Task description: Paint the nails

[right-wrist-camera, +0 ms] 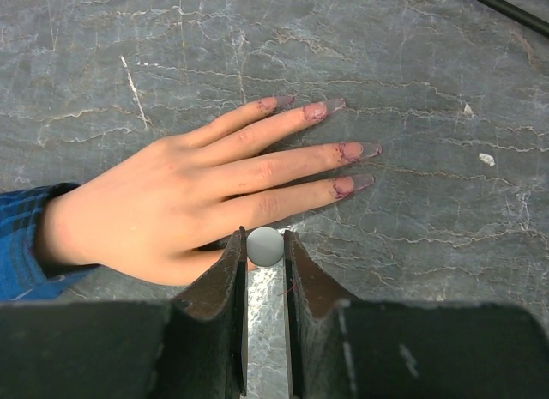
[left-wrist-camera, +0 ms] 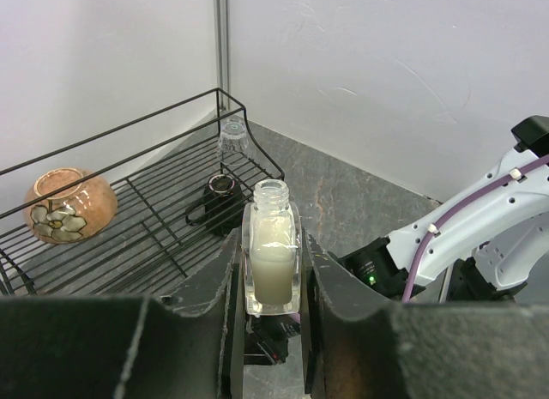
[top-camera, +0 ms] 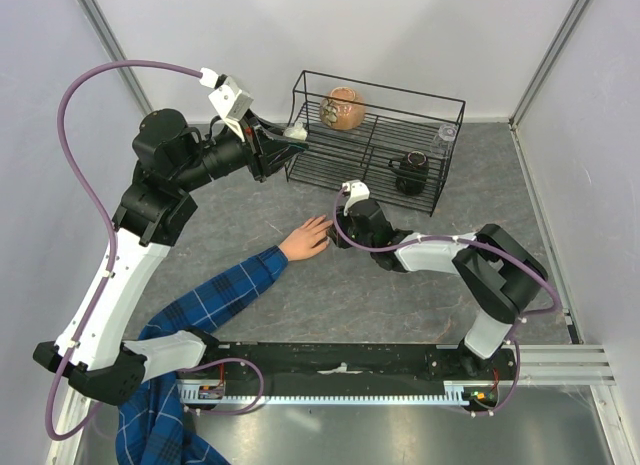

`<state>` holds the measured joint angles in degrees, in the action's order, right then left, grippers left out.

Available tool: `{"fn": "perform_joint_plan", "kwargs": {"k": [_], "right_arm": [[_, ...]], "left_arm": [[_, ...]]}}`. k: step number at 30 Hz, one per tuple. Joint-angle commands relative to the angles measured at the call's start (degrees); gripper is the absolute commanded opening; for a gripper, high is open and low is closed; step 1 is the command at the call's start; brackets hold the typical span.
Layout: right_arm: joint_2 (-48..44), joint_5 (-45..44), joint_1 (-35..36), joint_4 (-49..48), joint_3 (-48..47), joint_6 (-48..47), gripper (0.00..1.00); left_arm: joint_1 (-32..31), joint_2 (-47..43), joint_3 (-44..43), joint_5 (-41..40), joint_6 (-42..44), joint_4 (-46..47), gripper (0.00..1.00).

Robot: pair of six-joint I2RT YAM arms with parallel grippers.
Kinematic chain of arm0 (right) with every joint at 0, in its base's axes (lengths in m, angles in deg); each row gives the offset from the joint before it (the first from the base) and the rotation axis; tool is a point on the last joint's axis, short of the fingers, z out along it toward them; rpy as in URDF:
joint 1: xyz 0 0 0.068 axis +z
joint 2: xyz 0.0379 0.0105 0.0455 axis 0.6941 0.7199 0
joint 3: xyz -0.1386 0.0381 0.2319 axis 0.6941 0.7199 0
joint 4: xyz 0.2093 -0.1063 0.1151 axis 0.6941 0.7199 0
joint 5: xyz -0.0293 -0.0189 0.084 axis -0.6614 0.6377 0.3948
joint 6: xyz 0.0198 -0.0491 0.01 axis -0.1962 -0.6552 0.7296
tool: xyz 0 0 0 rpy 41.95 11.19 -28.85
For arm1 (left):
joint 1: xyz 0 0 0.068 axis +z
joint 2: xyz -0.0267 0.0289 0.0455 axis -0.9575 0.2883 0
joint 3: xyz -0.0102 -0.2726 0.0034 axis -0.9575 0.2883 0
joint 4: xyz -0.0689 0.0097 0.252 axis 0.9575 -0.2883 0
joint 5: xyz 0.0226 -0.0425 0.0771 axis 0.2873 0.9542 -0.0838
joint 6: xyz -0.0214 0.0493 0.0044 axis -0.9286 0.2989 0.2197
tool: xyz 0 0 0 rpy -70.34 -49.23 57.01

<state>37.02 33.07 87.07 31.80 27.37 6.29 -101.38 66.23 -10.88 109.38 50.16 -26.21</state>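
A light-skinned hand (top-camera: 305, 240) in a blue plaid sleeve (top-camera: 215, 295) lies flat on the grey table, palm down. In the right wrist view its four long nails (right-wrist-camera: 360, 150) point right, with pinkish smears at their bases; the thumb is hidden under my fingers. My right gripper (right-wrist-camera: 265, 244) is shut on a round white cap (right-wrist-camera: 265, 246) seen end-on, right over the hand's (right-wrist-camera: 197, 202) near edge; whatever hangs below the cap is hidden. My left gripper (left-wrist-camera: 273, 279) is raised at the back left, shut on a small clear uncapped bottle (left-wrist-camera: 273, 262) about half full of whitish liquid.
A black wire rack (top-camera: 375, 135) stands at the back, holding an orange flowered vase (top-camera: 342, 108), a dark cup (top-camera: 410, 170) and a clear glass (top-camera: 445, 137). Grey walls close in both sides. The right arm (left-wrist-camera: 463, 227) enters the left wrist view from the right.
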Motion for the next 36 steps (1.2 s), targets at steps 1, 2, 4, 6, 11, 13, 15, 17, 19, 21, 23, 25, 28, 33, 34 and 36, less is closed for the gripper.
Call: {"fn": "perform_joint_plan", "kwargs": {"k": [1, 2, 4, 6, 11, 13, 15, 17, 19, 21, 23, 25, 28, 33, 34, 36], "right_arm": [[0.8, 0.6, -0.1, -1.8, -2.0, -0.4, 0.00], [0.7, 0.4, -0.1, -1.8, -2.0, -0.5, 0.00], [0.8, 0.4, -0.1, -2.0, -1.9, -0.4, 0.00], [0.9, 0.6, -0.2, -2.3, -1.9, -0.4, 0.00], [1.3, 0.9, -0.2, -2.5, -2.1, -0.3, 0.00], [1.6, 0.9, -0.4, -2.6, -2.0, -0.2, 0.00], [1.6, 1.1, -0.6, -3.0, -2.0, 0.2, 0.00], [1.6, 1.1, -0.7, -3.1, -2.0, 0.2, 0.00], [1.6, 1.1, -0.7, -3.2, -2.0, 0.3, 0.00], [1.7, 1.0, -0.9, -3.3, -2.0, 0.4, 0.00], [1.8, 1.0, -1.1, -3.5, -2.0, 0.3, 0.00], [2.0, 1.0, -1.2, -3.6, -2.0, 0.5, 0.00], [2.4, 1.2, -1.2, -3.6, -2.1, 0.7, 0.00], [2.6, 1.3, -1.4, -3.6, -2.2, 0.6, 0.00], [2.8, 1.4, -1.5, -3.6, -2.3, 0.6, 0.00], [3.0, 1.4, -1.4, -3.5, -2.4, 0.5, 0.00]], "left_arm": [[-0.2, -0.4, -1.4, 1.4, 0.4, 1.2, 0.02], [-0.2, -0.4, -1.5, 1.4, 0.3, 1.2, 0.02], [-0.2, -0.4, -1.5, 1.4, 0.3, 1.2, 0.02], [-0.2, -0.3, -1.5, 1.5, 0.3, 1.2, 0.02], [-0.2, -0.4, -1.4, 1.5, 0.3, 1.3, 0.02], [-0.2, -0.3, -1.5, 1.5, 0.3, 1.3, 0.02], [-0.2, -0.4, -1.5, 1.5, 0.3, 1.2, 0.02], [-0.2, -0.3, -1.4, 1.5, 0.3, 1.2, 0.02], [-0.2, -0.3, -1.4, 1.5, 0.3, 1.3, 0.02], [-0.2, -0.4, -1.4, 1.5, 0.2, 1.2, 0.02], [-0.2, -0.4, -1.4, 1.5, 0.2, 1.3, 0.02], [-0.2, -0.4, -1.3, 1.6, 0.2, 1.2, 0.02], [-0.2, -0.4, -1.5, 1.8, 0.2, 1.2, 0.02], [-0.2, -0.4, -1.4, 1.7, 0.3, 1.1, 0.02], [-0.2, -0.4, -1.3, 1.7, 0.3, 1.0, 0.02], [-0.2, -0.4, -1.3, 1.7, 0.3, 1.0, 0.02]]}}
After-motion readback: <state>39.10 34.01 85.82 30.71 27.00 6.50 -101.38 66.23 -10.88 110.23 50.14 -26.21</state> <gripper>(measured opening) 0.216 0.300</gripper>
